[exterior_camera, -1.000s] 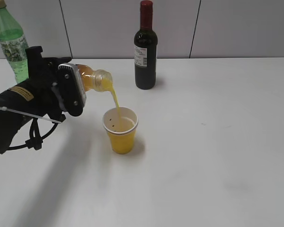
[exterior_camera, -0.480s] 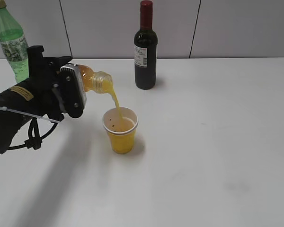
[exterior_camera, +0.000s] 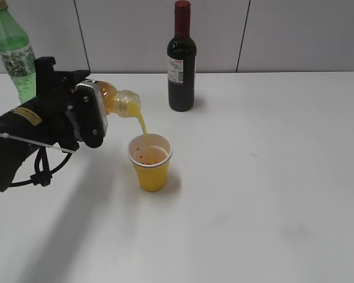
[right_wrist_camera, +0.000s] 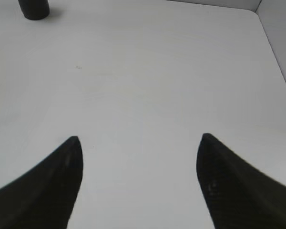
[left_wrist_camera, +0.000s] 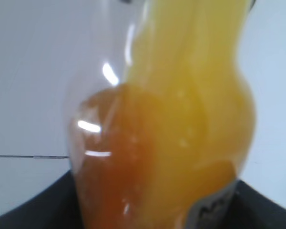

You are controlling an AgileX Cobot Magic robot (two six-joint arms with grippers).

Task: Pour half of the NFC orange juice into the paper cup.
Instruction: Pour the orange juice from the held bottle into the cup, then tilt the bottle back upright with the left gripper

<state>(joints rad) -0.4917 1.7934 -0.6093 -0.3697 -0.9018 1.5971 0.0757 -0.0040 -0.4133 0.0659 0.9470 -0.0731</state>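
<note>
My left gripper (exterior_camera: 88,115) is shut on the NFC orange juice bottle (exterior_camera: 115,101) and holds it tipped on its side, neck to the right. A thin stream of juice falls from its neck into the yellow paper cup (exterior_camera: 150,162), which stands upright just below and right of the neck with juice inside. In the left wrist view the bottle (left_wrist_camera: 181,119) fills the frame, blurred, with orange liquid and part of its label. My right gripper (right_wrist_camera: 139,138) is open and empty above bare table; it does not show in the exterior view.
A dark wine bottle (exterior_camera: 181,59) stands behind the cup near the back wall; its base shows in the right wrist view (right_wrist_camera: 33,8). A taller green bottle (exterior_camera: 13,50) stands at the far left behind my left arm. The white table (exterior_camera: 259,194) stretches right.
The bottle has tipped very slightly further and the juice stream has thinned a little. The cup, the other bottles and the left arm stay about where they were.
</note>
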